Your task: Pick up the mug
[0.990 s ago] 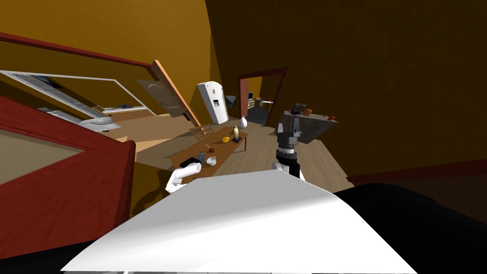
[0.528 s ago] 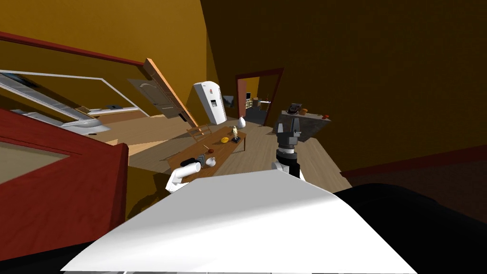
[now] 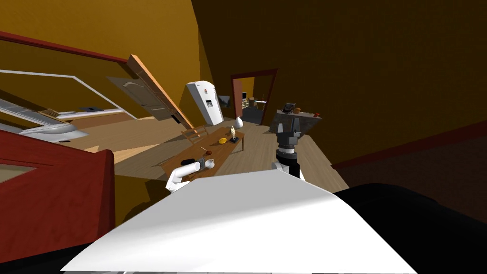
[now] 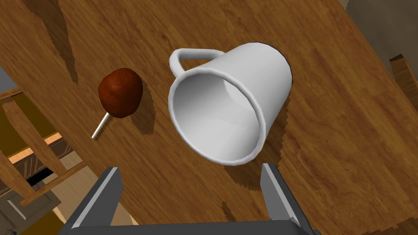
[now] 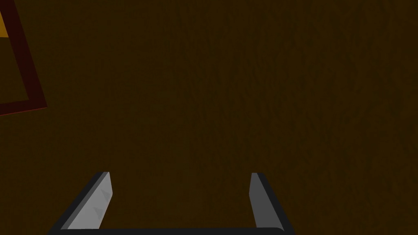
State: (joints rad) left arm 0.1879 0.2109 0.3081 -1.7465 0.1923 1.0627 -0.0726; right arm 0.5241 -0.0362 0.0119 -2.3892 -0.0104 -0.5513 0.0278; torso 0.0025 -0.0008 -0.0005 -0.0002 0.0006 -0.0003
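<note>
View: head camera was turned since earlier.
Left gripper (image 4: 191,175): fingers apart, mug (image 4: 228,106) untouched.
Right gripper (image 5: 179,176): fingers apart.
Cut off: table (image 4: 347,122) edges.

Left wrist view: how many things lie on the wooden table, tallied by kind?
Mug: 1
Brown ball on a stick: 1
Total: 2

white mug (image 4: 241,102), brown woodgrain table (image 4: 347,122)
</note>
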